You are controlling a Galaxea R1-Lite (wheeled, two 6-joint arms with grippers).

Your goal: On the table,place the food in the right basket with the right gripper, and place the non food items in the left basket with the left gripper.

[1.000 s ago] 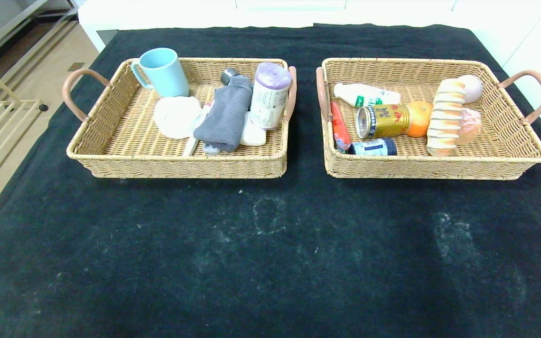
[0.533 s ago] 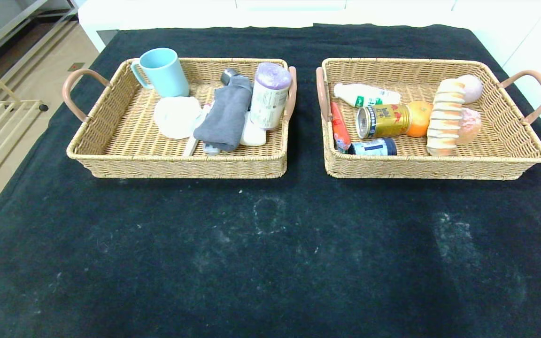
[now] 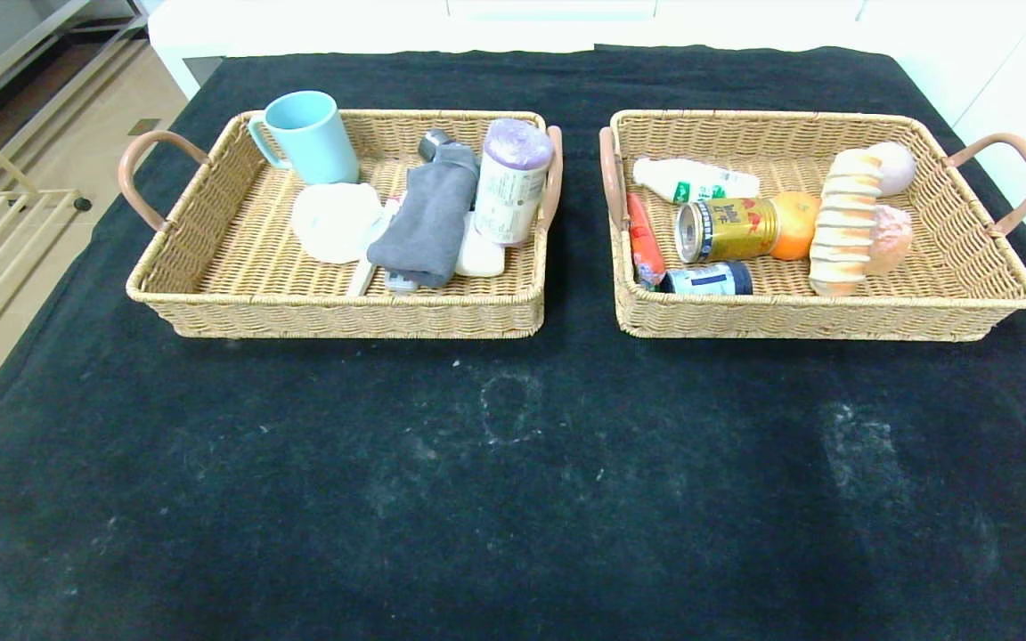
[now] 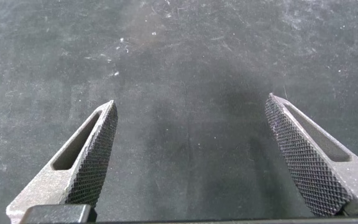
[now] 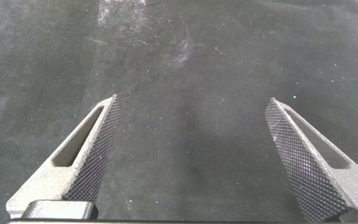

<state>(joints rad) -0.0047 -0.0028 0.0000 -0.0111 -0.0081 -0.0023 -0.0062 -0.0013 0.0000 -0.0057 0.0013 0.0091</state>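
Observation:
The left basket (image 3: 210,307) holds the grey towel (image 3: 428,218), the purple-topped roll (image 3: 510,182) and a white marker (image 3: 363,276) partly under the towel. In the right basket (image 3: 994,285) lie the striped bread roll (image 3: 844,223), the gold can (image 3: 727,230) and the orange sausage (image 3: 644,242). Neither arm shows in the head view. My left gripper (image 4: 191,106) is open over bare black cloth, nothing between its fingers. My right gripper (image 5: 192,102) is likewise open above bare cloth.
The left basket also holds a blue mug (image 3: 308,135) and white pads (image 3: 335,221). A milk bottle (image 3: 691,181), an orange (image 3: 796,223), a dark can (image 3: 709,279) and round buns (image 3: 891,239) share the right basket. The table's (image 3: 513,481) cloth lies before them.

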